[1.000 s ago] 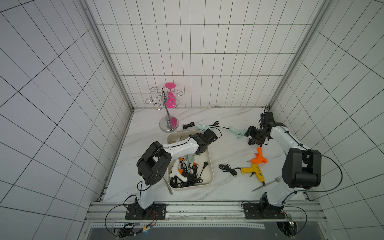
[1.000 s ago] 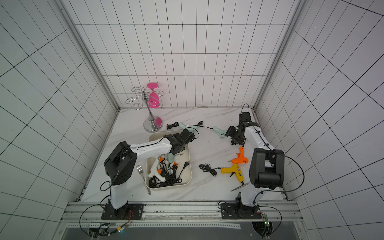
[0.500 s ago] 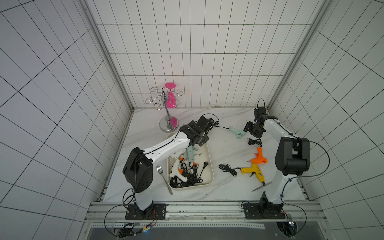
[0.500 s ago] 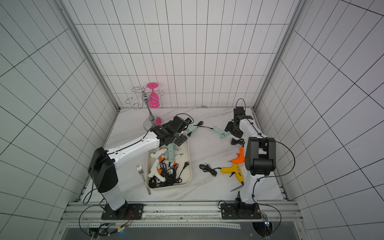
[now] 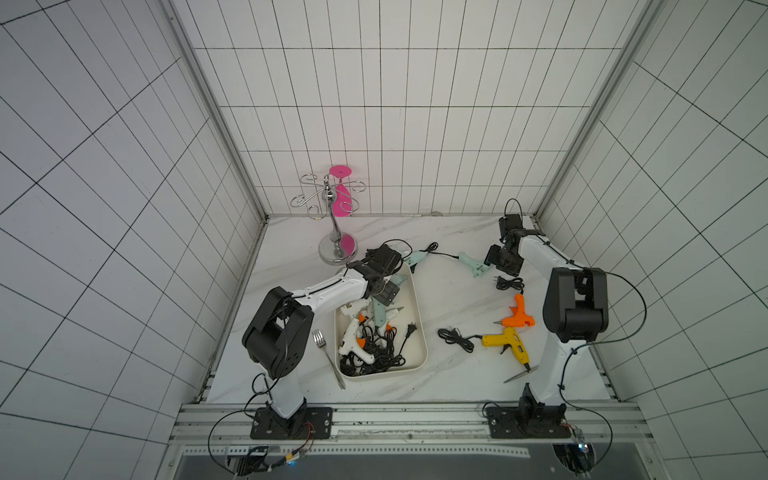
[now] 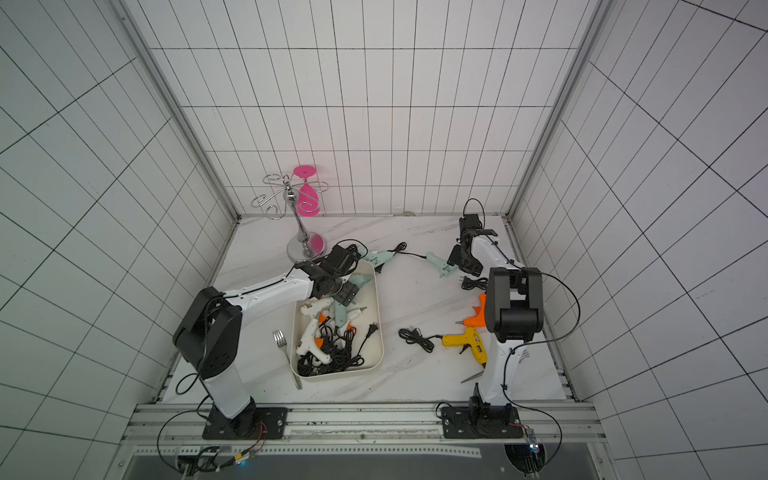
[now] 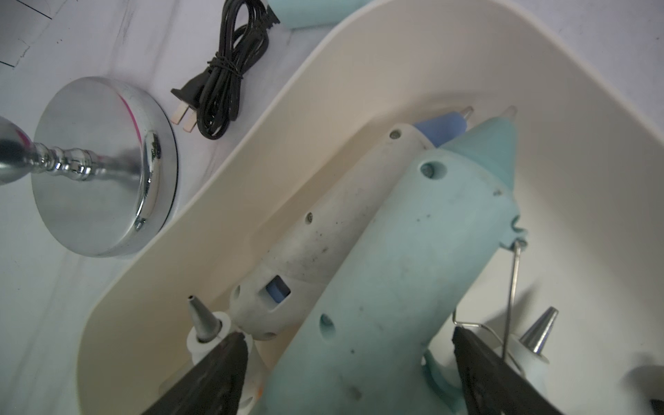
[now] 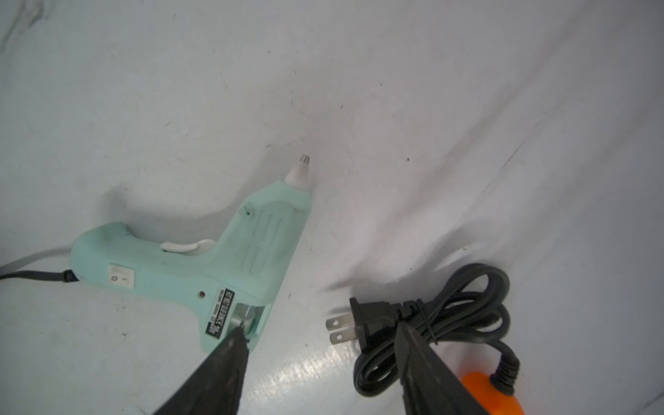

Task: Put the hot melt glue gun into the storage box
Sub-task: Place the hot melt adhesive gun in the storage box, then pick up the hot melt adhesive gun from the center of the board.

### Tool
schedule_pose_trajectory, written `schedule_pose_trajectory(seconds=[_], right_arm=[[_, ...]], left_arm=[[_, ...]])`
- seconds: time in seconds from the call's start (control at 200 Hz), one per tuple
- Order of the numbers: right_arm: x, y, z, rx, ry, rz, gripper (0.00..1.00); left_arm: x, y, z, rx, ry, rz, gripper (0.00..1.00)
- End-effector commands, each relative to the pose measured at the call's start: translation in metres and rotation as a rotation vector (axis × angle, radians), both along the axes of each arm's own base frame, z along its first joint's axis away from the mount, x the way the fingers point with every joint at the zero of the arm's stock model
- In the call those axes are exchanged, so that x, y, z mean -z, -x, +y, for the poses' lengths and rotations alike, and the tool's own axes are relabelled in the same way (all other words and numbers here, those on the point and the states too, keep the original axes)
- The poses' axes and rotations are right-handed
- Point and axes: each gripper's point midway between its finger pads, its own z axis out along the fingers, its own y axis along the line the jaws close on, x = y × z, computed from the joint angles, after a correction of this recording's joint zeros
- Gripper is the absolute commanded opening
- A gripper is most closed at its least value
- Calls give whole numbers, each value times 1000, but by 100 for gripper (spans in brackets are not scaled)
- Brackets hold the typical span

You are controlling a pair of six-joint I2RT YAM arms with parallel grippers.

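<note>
Both top views: storage box (image 5: pixel 420 320) on the desk (image 5: pixel 449 374) in front of the left arm, several guns and black cords piled inside. Left hand (image 5: pixel 385 292) is over its far end. Mint glue gun (image 5: pixel 471 264) lies on the desk well apart from the box, just beside the right hand (image 5: pixel 502 262). Orange glue gun (image 5: pixel 517 316) and yellow glue gun (image 5: pixel 509 341) are also loose on the desk, nearer the right arm's base.

Left wrist: left hand (image 7: pixel 346 336) released, fingers wide either side of the teal glue gun (image 7: pixel 413 258), gap on both sides. That gun lies in the box, beside and partly over a white glue gun (image 7: pixel 323 233), nozzle toward the box wall. Best to lift straight up so a finger doesn't snag the thin wire stand (image 7: pixel 512 287) at its nose.

Right wrist: right hand (image 8: pixel 321 327) spread, grasping nothing, bare desk between the fingers. One fingertip is at the mint gun's rear end, touching or just above, can't tell. The other is over the orange gun's cord bundle (image 8: pixel 431 323).

Likely next pick is the mint gun, and the hand sits off-centre. Shift across so both fingers straddle the thick body, clear of trigger and cord bundle. Its cord trails, so carry it high over the box wall.

Look: mint-green body flat on its side, white trigger, white nozzle collar with metal tip, rocker switch and label on the handle, dark cord out the butt.
</note>
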Motion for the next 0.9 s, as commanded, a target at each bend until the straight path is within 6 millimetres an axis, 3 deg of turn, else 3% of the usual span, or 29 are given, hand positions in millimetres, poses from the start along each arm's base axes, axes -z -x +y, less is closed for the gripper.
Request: schedule_pose_trajectory(seconds=[0.0,0.225,0.5,0.605,0.729,0.899], right_arm=[[3,-6,2,16,8,18,68],[1,-22,17,9,8,-32,69],[12,-33,10,47,60,-7,70],[20,-34,8,72,88,7,70],[27,-38,15,73,88,11,70],[37,-36,26,35,122,52,68]], left_arm=[[5,11,14,-41,-18,25,90],[-27,16,20,-51,-3,-16,90],[-106,12,8,-22,153,-167,93],[-126,11,7,-17,181,-210,94],[-136,12,8,-12,197,-236,95],[-134,12,9,-8,187,-235,95]])
